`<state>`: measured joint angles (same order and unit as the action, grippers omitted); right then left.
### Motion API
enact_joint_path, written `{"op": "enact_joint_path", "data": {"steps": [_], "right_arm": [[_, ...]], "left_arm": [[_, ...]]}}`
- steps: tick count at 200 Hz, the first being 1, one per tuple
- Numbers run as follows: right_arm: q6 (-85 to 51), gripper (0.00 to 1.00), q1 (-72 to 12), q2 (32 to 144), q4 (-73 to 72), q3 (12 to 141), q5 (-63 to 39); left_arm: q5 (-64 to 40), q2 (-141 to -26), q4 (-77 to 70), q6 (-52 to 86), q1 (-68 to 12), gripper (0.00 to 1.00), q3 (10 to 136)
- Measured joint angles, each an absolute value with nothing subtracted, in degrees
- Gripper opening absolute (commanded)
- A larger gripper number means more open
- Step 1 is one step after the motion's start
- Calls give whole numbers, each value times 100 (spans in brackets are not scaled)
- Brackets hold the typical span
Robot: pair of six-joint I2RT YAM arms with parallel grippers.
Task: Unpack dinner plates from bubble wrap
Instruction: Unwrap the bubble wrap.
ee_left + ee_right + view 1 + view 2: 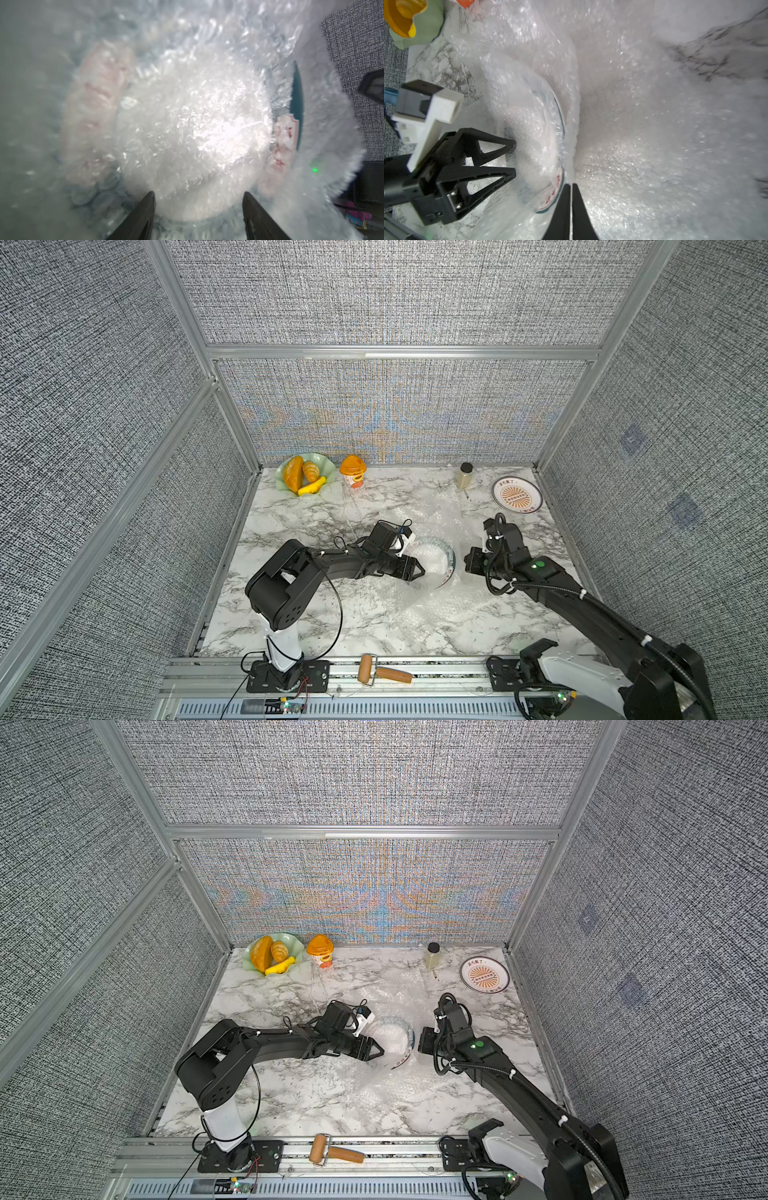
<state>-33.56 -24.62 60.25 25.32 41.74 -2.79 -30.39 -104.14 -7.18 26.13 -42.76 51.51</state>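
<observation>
A dinner plate [516,495] with an orange sunburst centre lies bare at the back right. At mid-table a second plate [441,549], white with a lettered teal rim [551,193], stands tilted inside bubble wrap [436,614] that also spreads over the table towards the front. My left gripper [417,569] is open, its fingertips [513,143] against the wrapped face of this plate. In the left wrist view the wrapped plate [297,99] fills the space ahead of the open gripper [199,194]. My right gripper [571,185] is shut on a thin fold of bubble wrap [654,145] beside the plate's rim.
A pale green dish with bread [305,479] and an orange cup [353,472] stand at the back left. A small dark-capped jar [465,475] stands at the back. A wooden roller [384,672] lies on the front rail. Grey walls close three sides.
</observation>
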Motion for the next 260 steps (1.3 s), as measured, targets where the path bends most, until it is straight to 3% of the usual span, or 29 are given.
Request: {"op": "enact_joint_path", "data": {"steps": [74,174,260], "right_arm": [[-3153,18,-2471,6455,2668,4357,-668],[-3251,13,-1892,7537,1658,3378,-1251],[-3280,13,-1850,7996,1114,3336,-1463]], "left_arm": [[-3061,-10422,-655,2617,-4276,68,5186],[-3083,-10392,-460,2637,-4276,68,5306],[-3247,-9511,198,2265,-4665,79,5889]]}}
